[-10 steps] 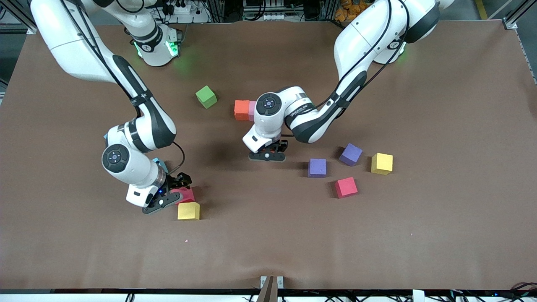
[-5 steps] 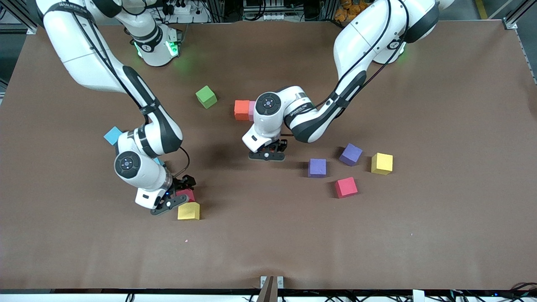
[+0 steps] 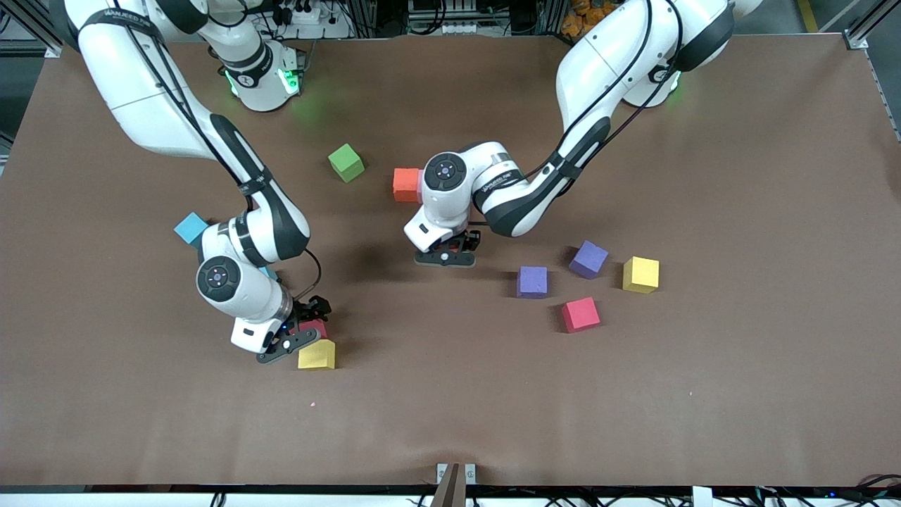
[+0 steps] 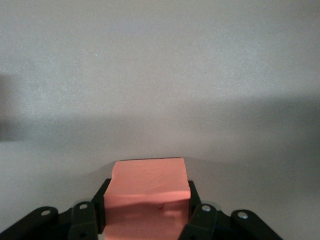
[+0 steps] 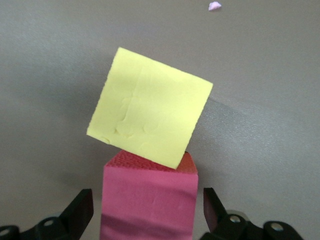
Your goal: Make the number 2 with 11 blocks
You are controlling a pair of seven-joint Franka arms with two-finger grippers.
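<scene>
My right gripper (image 3: 307,326) is down at the table, open, with its jaws on either side of a red cube (image 3: 317,328) and a gap on each side. In the right wrist view the gripper (image 5: 147,212) frames this cube (image 5: 148,192), and a yellow cube (image 5: 150,115) touches its top edge with one corner. The yellow cube (image 3: 317,354) lies just nearer the front camera. My left gripper (image 3: 444,254) is low over the table's middle, shut on a salmon-orange cube (image 4: 149,182); the left wrist view shows the gripper (image 4: 148,216).
An orange cube (image 3: 405,184) sits by the left arm's wrist, and the green cube (image 3: 345,163) is toward the right arm's end from it. A light blue cube (image 3: 190,228) lies by the right arm. Two purple cubes (image 3: 532,282) (image 3: 588,259), a yellow one (image 3: 640,274) and a red one (image 3: 581,314) lie toward the left arm's end.
The right arm has shifted toward the table's middle, uncovering the light blue cube, and its gripper has come down round the red cube. The left gripper has stayed almost still with its cube.
</scene>
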